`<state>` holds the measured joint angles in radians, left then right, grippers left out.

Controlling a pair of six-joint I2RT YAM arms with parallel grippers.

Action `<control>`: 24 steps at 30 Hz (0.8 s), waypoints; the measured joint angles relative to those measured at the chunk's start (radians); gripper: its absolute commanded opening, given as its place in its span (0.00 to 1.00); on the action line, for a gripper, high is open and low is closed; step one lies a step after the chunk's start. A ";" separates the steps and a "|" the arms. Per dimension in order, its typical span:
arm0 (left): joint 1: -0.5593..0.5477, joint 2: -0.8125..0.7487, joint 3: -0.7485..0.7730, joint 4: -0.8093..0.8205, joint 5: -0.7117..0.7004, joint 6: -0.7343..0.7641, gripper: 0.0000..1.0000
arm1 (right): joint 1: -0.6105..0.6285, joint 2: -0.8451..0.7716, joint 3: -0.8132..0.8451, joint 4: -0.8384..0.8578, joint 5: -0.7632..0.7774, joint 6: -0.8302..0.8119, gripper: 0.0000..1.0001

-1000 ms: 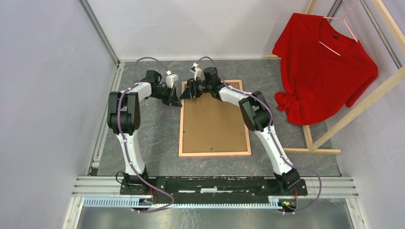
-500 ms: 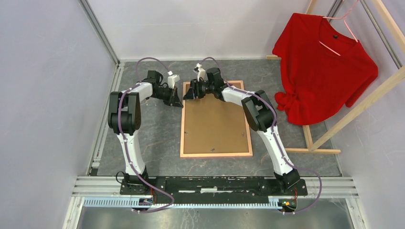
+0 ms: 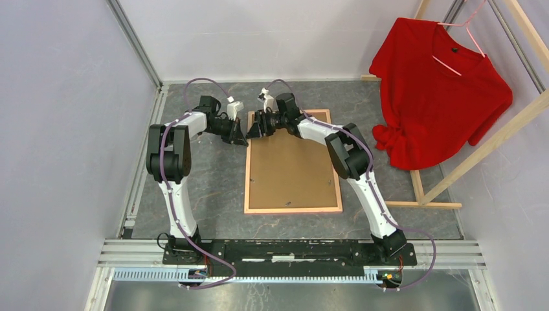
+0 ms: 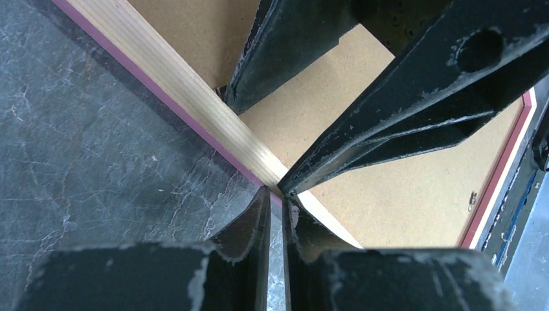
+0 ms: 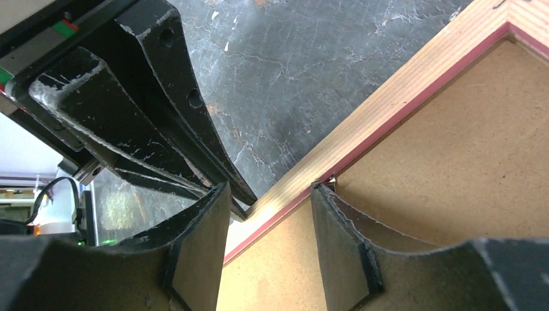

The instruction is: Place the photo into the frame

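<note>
Frame (image 3: 292, 167) lay face-down on the grey tabletop (image 3: 207, 188), its brown backing up, bare surface on both long sides. Both grippers met at its far left corner. Left gripper (image 4: 277, 194) sat with fingers nearly closed, tips at the wood rim's outer edge. Right gripper (image 5: 268, 194) stood open, straddling that rim. No photo showed.

White arm links (image 3: 180, 194), black joints, purple cables (image 3: 213, 262).
</note>
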<state>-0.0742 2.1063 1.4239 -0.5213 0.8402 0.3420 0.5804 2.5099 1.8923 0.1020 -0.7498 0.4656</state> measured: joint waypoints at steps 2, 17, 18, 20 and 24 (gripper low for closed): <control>0.000 0.000 0.000 -0.002 0.000 0.000 0.15 | 0.002 0.009 0.015 -0.012 -0.004 0.000 0.55; -0.001 -0.067 -0.041 -0.102 -0.125 0.112 0.22 | -0.143 -0.354 -0.317 0.010 0.168 0.035 0.98; -0.001 -0.076 -0.053 -0.108 -0.134 0.124 0.22 | -0.173 -0.427 -0.383 0.018 0.211 0.034 0.98; -0.002 -0.117 -0.107 -0.125 -0.179 0.163 0.23 | -0.243 -0.592 -0.542 0.043 0.310 0.035 0.98; -0.013 -0.201 -0.215 -0.140 -0.233 0.225 0.24 | -0.355 -0.787 -0.761 0.074 0.475 0.035 0.98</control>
<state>-0.0868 1.9057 1.2091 -0.6617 0.6075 0.5667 0.2256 1.7226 1.1313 0.1761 -0.2752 0.5011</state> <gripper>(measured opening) 0.234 0.979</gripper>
